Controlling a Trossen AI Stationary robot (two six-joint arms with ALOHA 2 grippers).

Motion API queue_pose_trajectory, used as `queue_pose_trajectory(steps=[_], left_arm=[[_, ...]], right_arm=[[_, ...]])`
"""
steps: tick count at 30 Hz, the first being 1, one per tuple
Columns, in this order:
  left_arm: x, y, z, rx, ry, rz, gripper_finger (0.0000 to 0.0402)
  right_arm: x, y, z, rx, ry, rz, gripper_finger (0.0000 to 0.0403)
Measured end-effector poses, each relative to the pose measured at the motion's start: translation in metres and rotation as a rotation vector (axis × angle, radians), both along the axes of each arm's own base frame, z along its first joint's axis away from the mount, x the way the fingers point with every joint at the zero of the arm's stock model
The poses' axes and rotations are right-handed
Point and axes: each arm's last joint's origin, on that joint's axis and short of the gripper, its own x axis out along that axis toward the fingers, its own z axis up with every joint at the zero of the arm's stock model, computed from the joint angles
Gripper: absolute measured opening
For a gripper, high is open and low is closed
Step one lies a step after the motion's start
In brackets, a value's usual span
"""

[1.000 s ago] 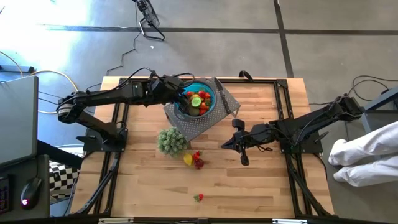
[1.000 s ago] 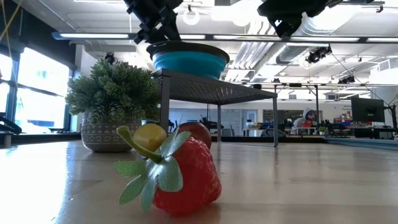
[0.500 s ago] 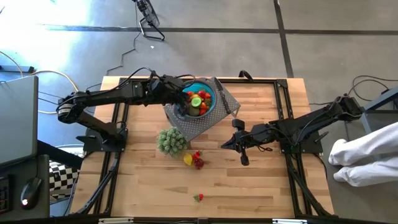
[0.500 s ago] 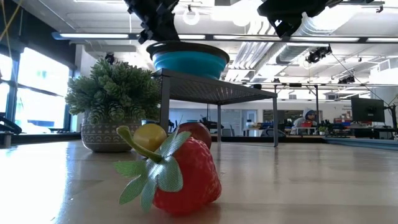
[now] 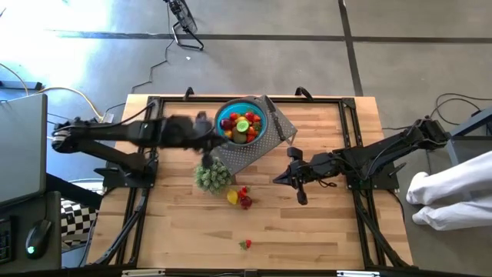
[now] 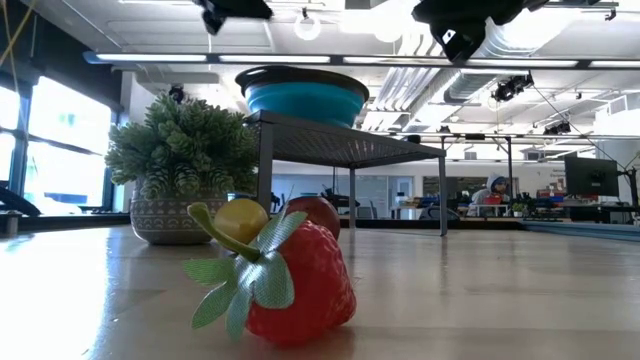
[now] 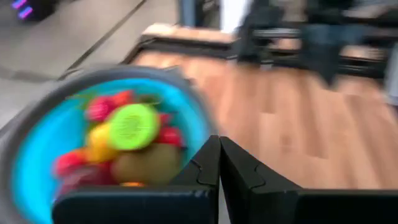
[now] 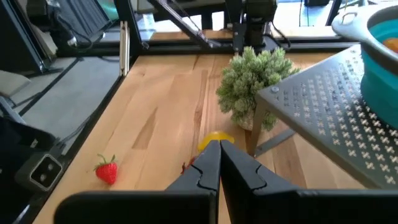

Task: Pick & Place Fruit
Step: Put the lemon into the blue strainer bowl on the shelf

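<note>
Fruit (image 5: 241, 127): small red, yellow, lime pieces piled in bowl (image 5: 261, 136). Left gripper (image 5: 206, 143) beside bowl, fingers together, empty. Right gripper (image 5: 278, 178) closed too.

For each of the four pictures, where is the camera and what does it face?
High: overhead, facing down; both arms, blue bowl.
Low: table height, facing the strawberry; arms overhead.
Left wrist: above the bowl; shut left gripper.
Right wrist: facing the plant; shut right gripper.
All four show the bowl.
</note>
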Motion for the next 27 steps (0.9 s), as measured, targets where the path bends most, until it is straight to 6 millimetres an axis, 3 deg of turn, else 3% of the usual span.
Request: queue_pose_trajectory(steps=[11,27], left_arm=[[-0.037,-0.062,-0.04,0.048,-0.108,-0.306,0.0005],[-0.037,-0.135,-0.08,-0.047,-0.018,-0.194,0.0005]], right_arm=[[0.001,-0.001,0.002,-0.015,-0.024,-0.046,0.0003],[0.001,-0.001,0.003,-0.005,-0.037,-0.048,0.0003]])
